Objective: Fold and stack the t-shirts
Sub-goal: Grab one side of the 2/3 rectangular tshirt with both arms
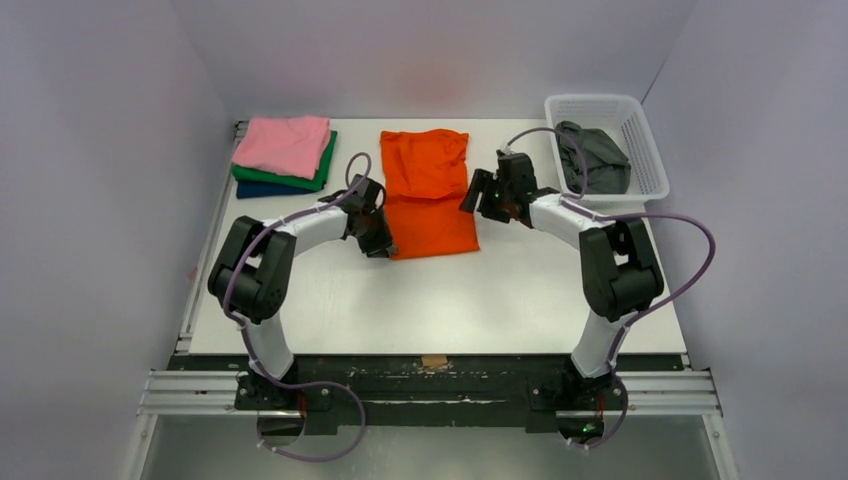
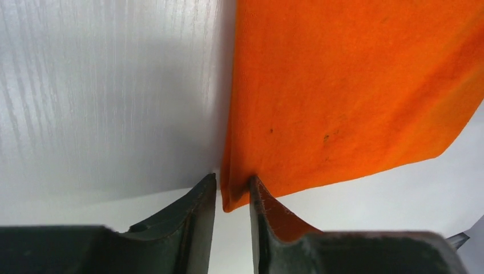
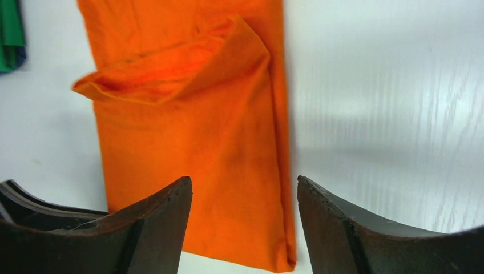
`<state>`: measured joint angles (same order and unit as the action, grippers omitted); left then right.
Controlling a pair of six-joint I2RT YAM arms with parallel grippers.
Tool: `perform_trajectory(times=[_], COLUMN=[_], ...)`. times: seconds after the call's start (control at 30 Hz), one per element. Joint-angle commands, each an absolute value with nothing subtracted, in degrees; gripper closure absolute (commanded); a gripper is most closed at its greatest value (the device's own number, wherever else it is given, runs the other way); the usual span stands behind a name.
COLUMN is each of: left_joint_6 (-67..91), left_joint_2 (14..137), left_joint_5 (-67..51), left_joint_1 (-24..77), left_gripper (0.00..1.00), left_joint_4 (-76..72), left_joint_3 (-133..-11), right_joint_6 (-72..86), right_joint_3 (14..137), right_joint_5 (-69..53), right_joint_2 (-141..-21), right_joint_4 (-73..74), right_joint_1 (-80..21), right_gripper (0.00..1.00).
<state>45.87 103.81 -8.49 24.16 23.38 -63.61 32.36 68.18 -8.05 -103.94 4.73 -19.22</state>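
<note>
The orange t-shirt (image 1: pixel 428 190) lies folded into a long strip at the middle of the white table (image 1: pixel 500 300). My left gripper (image 1: pixel 378 240) is at its near left corner. In the left wrist view the jaws (image 2: pixel 233 182) have closed to a narrow gap with the orange corner (image 2: pixel 342 85) pinched between them. My right gripper (image 1: pixel 478 200) hovers open over the strip's right edge, and the orange cloth (image 3: pixel 188 137) shows between its spread fingers (image 3: pixel 242 185), with a loose fold across the middle. Pink (image 1: pixel 283 143), green (image 1: pixel 325 170) and navy (image 1: pixel 262 189) t-shirts sit stacked at the back left.
A white lattice basket (image 1: pixel 640 110) at the back right holds a crumpled dark grey t-shirt (image 1: pixel 598 160). The green shirt's edge (image 3: pixel 10 34) shows at the top left of the right wrist view. Both arms' cables loop above the table.
</note>
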Motion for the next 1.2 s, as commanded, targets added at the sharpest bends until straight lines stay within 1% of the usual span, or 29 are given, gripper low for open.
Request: perform_trajectory(times=[0.0, 0.1, 0.43, 0.57, 0.67, 0.73, 0.8, 0.87, 0.9, 0.93, 1.07, 1.17], left_joint_6=[45.81, 45.55, 45.02, 45.21, 45.49, 45.7, 45.83, 45.92, 46.07, 46.17, 46.45, 47.2], left_joint_2=[106.63, 107.94, 103.57, 103.83, 103.89, 103.89, 104.15, 104.4, 104.43, 104.31, 100.15, 92.62], left_joint_5=[-9.24, -10.18, -9.13, -9.47, -9.48, -9.56, -9.78, -10.43, -10.72, -10.92, -11.58, -11.2], left_joint_1=[24.52, 24.48, 24.84, 25.12, 25.13, 25.09, 25.14, 25.12, 25.12, 25.11, 25.24, 26.9], left_gripper=[0.78, 1.0, 1.0, 1.0, 1.0, 1.0, 1.0, 1.0, 1.0, 1.0, 1.0, 1.0], left_joint_4=[21.9, 21.84, 21.58, 21.44, 20.98, 20.47, 20.14, 19.98, 19.73, 19.74, 19.49, 20.68], left_joint_3=[-65.65, -65.91, -62.58, -62.6, -62.06, -61.72, -61.66, -61.55, -61.34, -61.04, -57.49, -53.06], right_joint_6=[33.52, 34.24, 36.8, 36.99, 37.08, 37.34, 37.53, 37.41, 37.4, 37.63, 38.35, 37.91], right_joint_3=[64.94, 62.96, 54.01, 53.84, 53.49, 53.37, 53.12, 53.17, 53.14, 53.05, 49.92, 45.93], right_joint_5=[-5.98, -6.08, -6.05, -7.01, -7.39, -8.16, -9.09, -8.91, -8.43, -8.18, -10.36, -11.55], right_joint_2=[-102.8, -102.34, -97.27, -97.64, -98.01, -98.69, -99.08, -99.42, -99.59, -99.8, -96.2, -87.46], right_joint_4=[8.15, 9.74, 9.43, 10.05, 9.53, 9.58, 8.77, 7.76, 7.47, 7.65, 6.91, 9.74], right_joint_1=[-19.3, -19.32, -19.47, -19.95, -20.83, -21.14, -21.46, -21.62, -21.67, -21.74, -22.15, -23.55], right_gripper=[0.35, 0.41, 0.52, 0.57, 0.62, 0.67, 0.76, 0.89, 0.98, 1.0, 1.0, 1.0])
